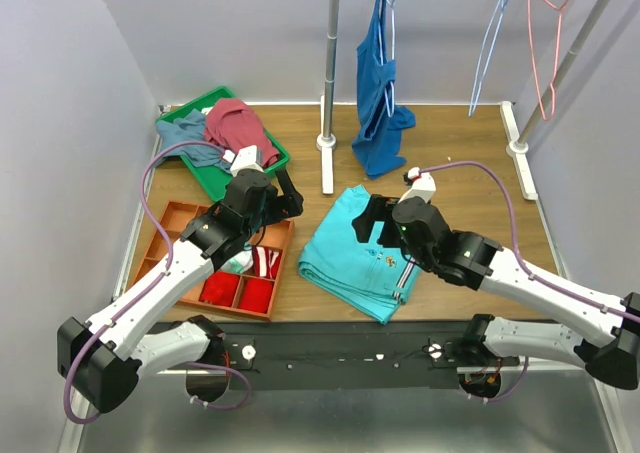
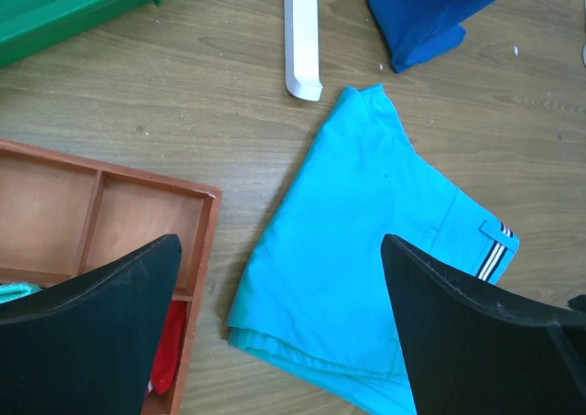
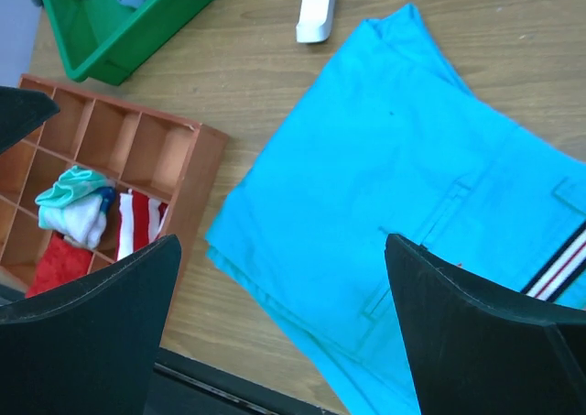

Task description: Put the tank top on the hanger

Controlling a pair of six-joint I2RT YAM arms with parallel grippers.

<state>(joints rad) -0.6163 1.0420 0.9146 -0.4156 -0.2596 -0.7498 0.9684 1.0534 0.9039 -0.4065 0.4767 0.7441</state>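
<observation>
We see a wooden table (image 1: 460, 163) with 5 things lying directly on it. A green tray (image 1: 212, 179) sits askew at the far left, and a brown divided tray (image 1: 172, 209) lies nearer, at the left edge. Folded turquoise trousers (image 1: 350, 248) lie flat mid-table. A white center rack foot (image 1: 326, 163) lies just beyond the trousers, and a white right rack foot (image 1: 521, 158) runs along the right edge.

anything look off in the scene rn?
Nothing is spilled or broken. The blue top hangs lopsided and bunched at the back, with its lower end down at the table. Other clothes lie crumpled in the green bin, and the other hangers hang bare.
</observation>
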